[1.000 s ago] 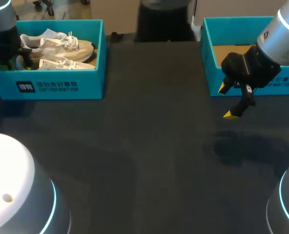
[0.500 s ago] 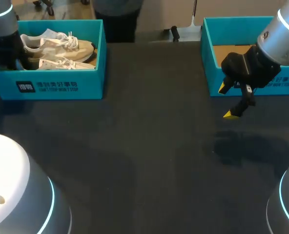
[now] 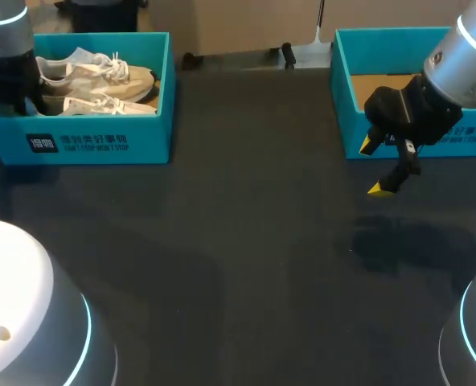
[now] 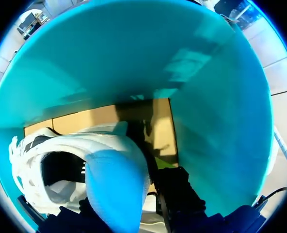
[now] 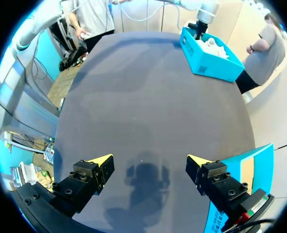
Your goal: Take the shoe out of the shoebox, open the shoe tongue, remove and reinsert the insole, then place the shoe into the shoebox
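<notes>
A wide table is shown, topped with a dark charcoal, matte surface. It is lit softly and evenly from above, and only a faint paler sheen is carried across the table's middle. A blurred, soft-edged shadow is cast on the table toward its right side. In the right wrist view the table is seen as one long grey expanse, lighter toward its far end.

Dark table with shoebox, second box
</notes>
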You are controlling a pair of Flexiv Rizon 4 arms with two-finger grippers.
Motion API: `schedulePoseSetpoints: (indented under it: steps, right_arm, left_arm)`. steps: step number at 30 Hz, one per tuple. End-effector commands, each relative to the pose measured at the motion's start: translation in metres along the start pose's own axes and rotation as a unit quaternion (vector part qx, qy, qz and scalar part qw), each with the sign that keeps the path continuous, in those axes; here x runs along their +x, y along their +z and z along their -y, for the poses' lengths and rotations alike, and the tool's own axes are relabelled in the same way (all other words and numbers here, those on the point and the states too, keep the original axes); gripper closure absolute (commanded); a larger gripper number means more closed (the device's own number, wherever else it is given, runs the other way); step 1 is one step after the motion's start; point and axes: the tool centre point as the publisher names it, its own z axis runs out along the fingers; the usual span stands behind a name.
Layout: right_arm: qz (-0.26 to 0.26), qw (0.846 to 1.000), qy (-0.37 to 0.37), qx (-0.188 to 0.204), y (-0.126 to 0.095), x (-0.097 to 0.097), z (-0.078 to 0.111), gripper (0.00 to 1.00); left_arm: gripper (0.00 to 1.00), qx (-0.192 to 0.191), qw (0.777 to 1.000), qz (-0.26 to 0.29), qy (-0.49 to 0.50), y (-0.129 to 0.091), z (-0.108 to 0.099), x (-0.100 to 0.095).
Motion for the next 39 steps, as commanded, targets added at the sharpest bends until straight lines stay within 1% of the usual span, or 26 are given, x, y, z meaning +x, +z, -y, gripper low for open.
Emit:
schedulePoseSetpoints:
  steps: [1, 3, 8, 14, 16, 17, 20, 21, 24, 28, 29, 34, 39]
  right_arm:
    - [0.001, 1.0, 0.0, 0.001, 0.001, 0.0, 0.0, 0.0]
    - [0.001, 1.0, 0.0, 0.001, 0.001, 0.0, 0.0, 0.0]
    - [0.001, 1.0, 0.0, 0.001, 0.001, 0.0, 0.0, 0.0]
    - [0.001, 1.0, 0.0, 0.001, 0.001, 0.0, 0.0, 0.0]
    - [0.001, 1.0, 0.0, 0.001, 0.001, 0.0, 0.0, 0.0]
    - [0.001, 1.0, 0.0, 0.001, 0.001, 0.0, 0.0, 0.0]
    - [0.001, 1.0, 0.0, 0.001, 0.001, 0.0, 0.0, 0.0]
    - [0.001, 1.0, 0.0, 0.001, 0.001, 0.0, 0.0, 0.0]
    - [0.001, 1.0, 0.0, 0.001, 0.001, 0.0, 0.0, 0.0]
    - [0.001, 1.0, 0.0, 0.001, 0.001, 0.0, 0.0, 0.0]
    - [0.001, 1.0, 0.0, 0.001, 0.001, 0.0, 0.0, 0.0]
    - [0.001, 1.0, 0.0, 0.001, 0.001, 0.0, 0.0, 0.0]
    - [0.001, 1.0, 0.0, 0.001, 0.001, 0.0, 0.0, 0.0]
  left_arm:
    - [1.0, 0.002, 1.0, -0.007, 0.006, -0.01, 0.003, 0.002]
    - [1.0, 0.008, 1.0, -0.008, 0.01, -0.017, 0.004, 0.003]
    - [1.0, 0.005, 1.0, -0.008, 0.013, -0.037, 0.007, 0.004]
    - [1.0, 0.002, 1.0, -0.01, 0.01, -0.074, 0.011, 0.007]
    - [1.0, 0.008, 1.0, -0.006, 0.014, -0.086, 0.013, 0.01]
    - [1.0, 0.004, 1.0, -0.01, 0.013, -0.091, 0.013, 0.011]
    - [1.0, 0.006, 1.0, -0.007, 0.012, -0.107, 0.016, 0.016]
    - [1.0, 0.013, 1.0, -0.002, 0.011, -0.113, 0.017, 0.017]
    - [1.0, 0.017, 1.0, 0.006, 0.014, -0.128, 0.019, 0.023]
    - [1.0, 0.012, 1.0, 0.003, 0.01, -0.149, 0.02, 0.03]
    - [1.0, 0.005, 1.0, 0.001, 0.007, -0.155, 0.02, 0.032]
    - [1.0, 0.003, 1.0, 0.001, -0.005, -0.179, 0.023, 0.042]
    - [1.0, 0.023, 0.999, 0.011, -0.019, -0.196, 0.025, 0.051]
